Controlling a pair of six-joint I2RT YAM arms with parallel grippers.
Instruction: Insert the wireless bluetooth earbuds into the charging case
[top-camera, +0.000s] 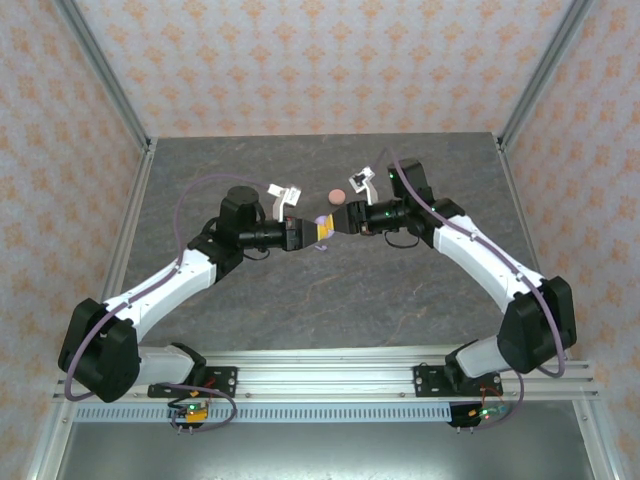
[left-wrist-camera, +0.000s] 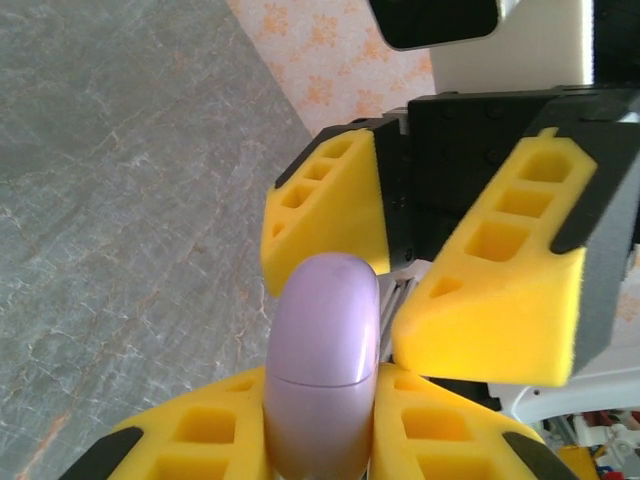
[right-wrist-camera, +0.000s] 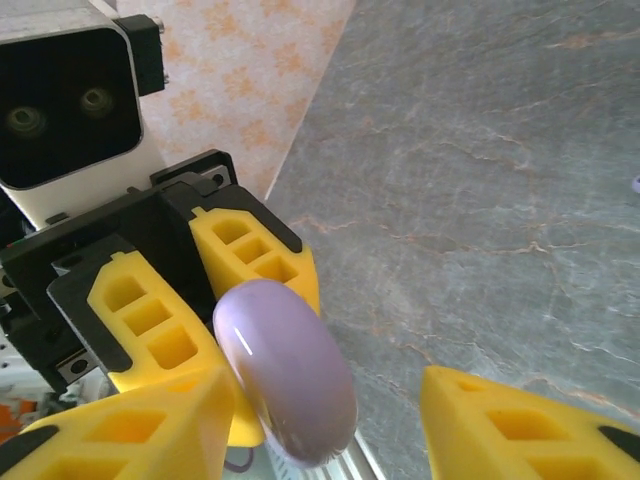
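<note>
above the grey marbled tabletop (top-camera: 400, 300), hold the left gripper (left-wrist-camera: 322, 400) clenched on the smooth lilac oval plastic charging case (left-wrist-camera: 322, 330); draw the released, wide-spread right gripper (left-wrist-camera: 405, 265) straight back without nudging it. next, bring the right gripper back to the case to open its lid.

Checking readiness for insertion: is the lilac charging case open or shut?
Shut. The lilac charging case shows only a thin seam, lid flush with no gap, clamped in the left gripper.
</note>
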